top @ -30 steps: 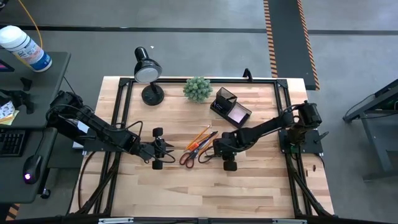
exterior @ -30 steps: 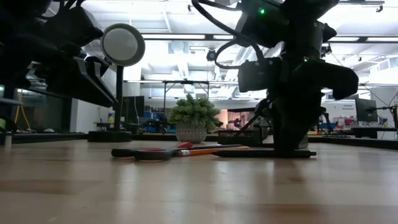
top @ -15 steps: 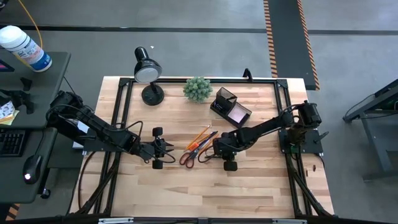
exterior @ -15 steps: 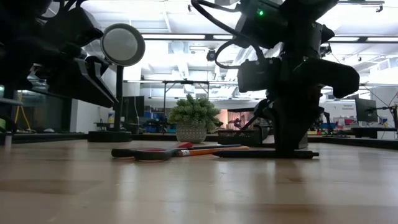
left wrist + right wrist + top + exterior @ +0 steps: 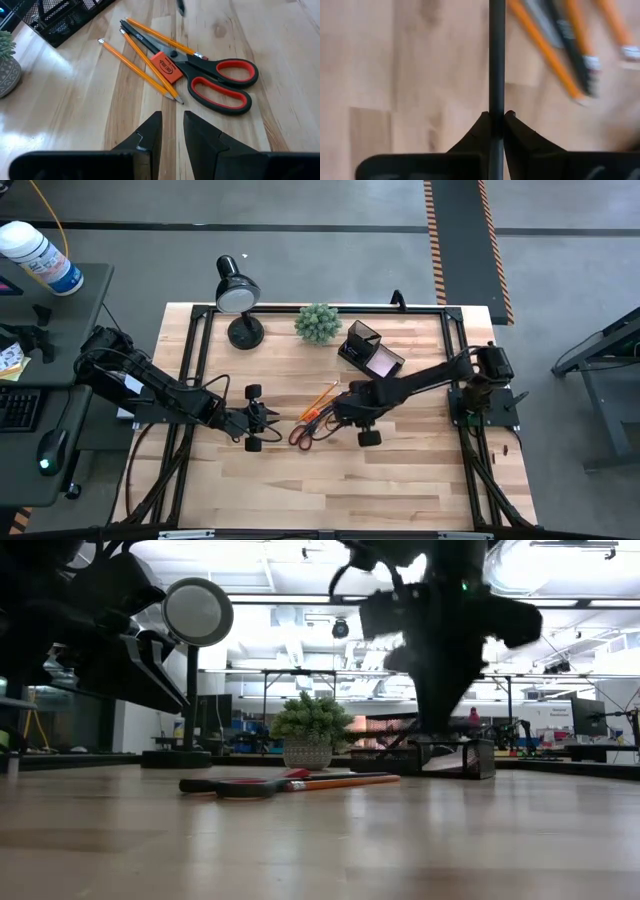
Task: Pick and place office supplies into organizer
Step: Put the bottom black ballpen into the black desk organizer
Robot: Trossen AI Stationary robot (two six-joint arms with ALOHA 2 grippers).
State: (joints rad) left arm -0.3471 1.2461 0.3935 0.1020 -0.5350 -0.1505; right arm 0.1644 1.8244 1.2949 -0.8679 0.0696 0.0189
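My right gripper (image 5: 346, 412) hangs above the table's middle, shut on a dark pen (image 5: 496, 55). Just left of it lie red-and-black-handled scissors (image 5: 216, 82) and thin orange pencils (image 5: 142, 67), flat on the wood. The dark organizer (image 5: 366, 350) stands at the far side, with a pink sticky-note pad (image 5: 381, 361) in its low tray. My left gripper (image 5: 172, 125) waits left of the pile, pointing at it, open by a narrow gap with nothing in it. My right gripper pinches the pen's shaft (image 5: 496, 105) between its two fingers (image 5: 476, 131). The fingers come from above, pointing down, and lie across the pen. The pen is lifted clear of the table; which stretch of its length is held does not show.
A black desk lamp (image 5: 237, 298) and a green plant ball (image 5: 318, 322) stand at the far edge, left of the organizer. A dark frame (image 5: 197, 370) runs along the table's sides. Bare wood lies toward the near edge.
My right gripper has risen from the table and drawn slightly toward the pile, rolling a little. The dark pen that lay on the wood under it is now lifted clear. Scissors and pencils have stayed put.
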